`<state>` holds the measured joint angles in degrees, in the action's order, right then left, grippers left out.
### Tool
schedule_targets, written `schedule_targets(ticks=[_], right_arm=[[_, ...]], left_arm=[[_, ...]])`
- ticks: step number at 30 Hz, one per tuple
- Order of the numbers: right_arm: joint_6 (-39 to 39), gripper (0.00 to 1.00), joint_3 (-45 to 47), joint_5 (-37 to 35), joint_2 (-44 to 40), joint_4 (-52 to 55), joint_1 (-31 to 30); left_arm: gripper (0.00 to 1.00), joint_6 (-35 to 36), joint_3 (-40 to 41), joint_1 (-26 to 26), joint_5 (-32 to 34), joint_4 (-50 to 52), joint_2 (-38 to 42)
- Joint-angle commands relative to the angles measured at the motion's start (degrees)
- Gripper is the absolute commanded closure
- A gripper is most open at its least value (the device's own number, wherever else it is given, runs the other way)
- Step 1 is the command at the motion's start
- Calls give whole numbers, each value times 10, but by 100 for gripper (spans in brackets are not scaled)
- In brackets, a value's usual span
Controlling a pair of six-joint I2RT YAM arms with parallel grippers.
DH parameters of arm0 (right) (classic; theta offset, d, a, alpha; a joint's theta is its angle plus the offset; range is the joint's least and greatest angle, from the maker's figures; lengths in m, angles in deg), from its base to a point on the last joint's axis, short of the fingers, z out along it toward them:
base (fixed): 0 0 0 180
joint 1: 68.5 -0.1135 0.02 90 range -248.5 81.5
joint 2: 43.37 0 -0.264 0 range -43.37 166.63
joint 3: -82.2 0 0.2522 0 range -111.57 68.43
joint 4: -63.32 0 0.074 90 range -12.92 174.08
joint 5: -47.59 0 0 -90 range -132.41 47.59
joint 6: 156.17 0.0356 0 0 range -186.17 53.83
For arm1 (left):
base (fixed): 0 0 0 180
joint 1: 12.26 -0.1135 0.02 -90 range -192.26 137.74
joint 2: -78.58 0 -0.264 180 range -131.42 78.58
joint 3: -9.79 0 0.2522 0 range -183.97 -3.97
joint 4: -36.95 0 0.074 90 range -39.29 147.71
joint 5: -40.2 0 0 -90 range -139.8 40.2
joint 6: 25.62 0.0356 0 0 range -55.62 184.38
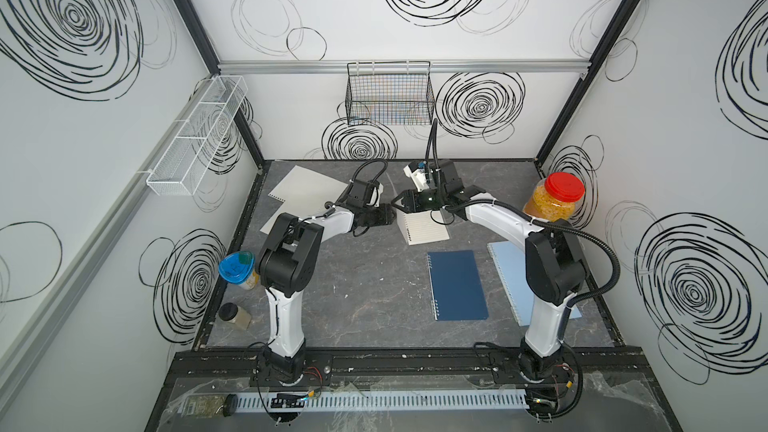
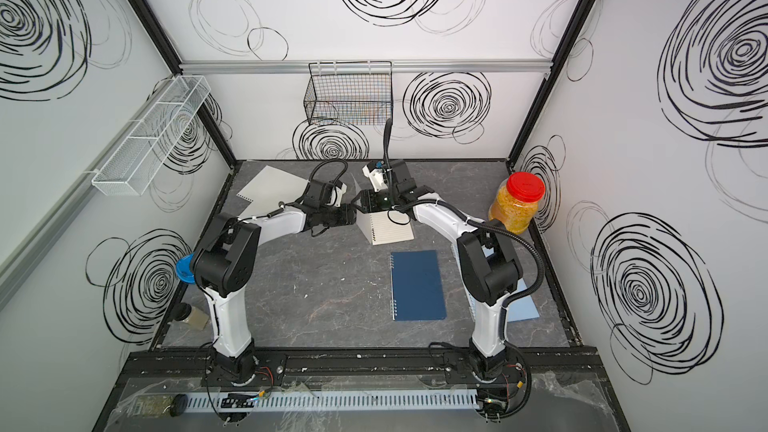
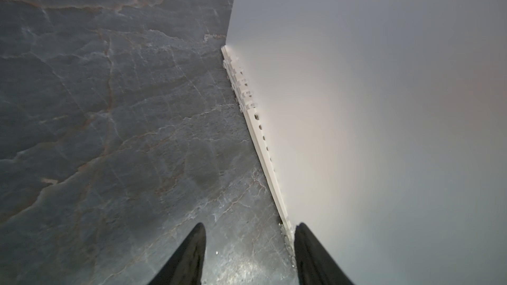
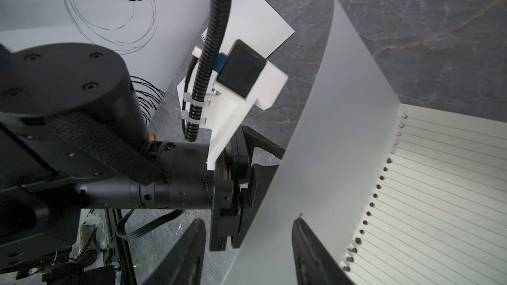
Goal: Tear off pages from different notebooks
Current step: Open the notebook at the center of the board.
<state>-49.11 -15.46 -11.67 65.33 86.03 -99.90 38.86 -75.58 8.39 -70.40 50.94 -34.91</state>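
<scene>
- Right wrist view: found the frosted cover (image 4: 329, 132) of the open notebook (image 1: 428, 232) standing nearly upright at frame centre, lined page (image 4: 452, 201) bare at lower right.
- Could have flopped back shut, with nothing pinching it and spread jaws on either side.
- Could have creased, or ripped along the punched edge (image 4: 380, 185), if squeezed and pulled in place of a page.
- Right gripper (image 4: 248, 220): spread, the cover's lower part between its fingers (image 4: 310, 250), gripping nothing.
- Left gripper (image 3: 250, 224): spread too, tips low over the table (image 3: 96, 105) beside that punched edge, holding nothing.
- In both top views, reached inward from the bottom of the frame, elbows bent, wrists almost meeting by the open notebook at centre.
- Noted the navy notebook (image 1: 457, 284) and light blue notebook (image 1: 506, 263) shut at lower right, loose pages (image 1: 303, 189) at upper left of the table.
</scene>
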Motion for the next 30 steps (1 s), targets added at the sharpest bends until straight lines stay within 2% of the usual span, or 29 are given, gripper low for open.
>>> schedule_targets(ticks=[1, 19, 30], right_arm=[[-19, 46, -19, -10, 12, 26, -6], [-25, 42, 5, -73, -10, 45, 6], [-21, 41, 35, -99, -24, 53, 26]], left_arm=[[44, 0, 8, -7, 6, -24, 27], [42, 2, 67, -55, 50, -27, 94], [42, 1, 108, -83, 45, -40, 118]])
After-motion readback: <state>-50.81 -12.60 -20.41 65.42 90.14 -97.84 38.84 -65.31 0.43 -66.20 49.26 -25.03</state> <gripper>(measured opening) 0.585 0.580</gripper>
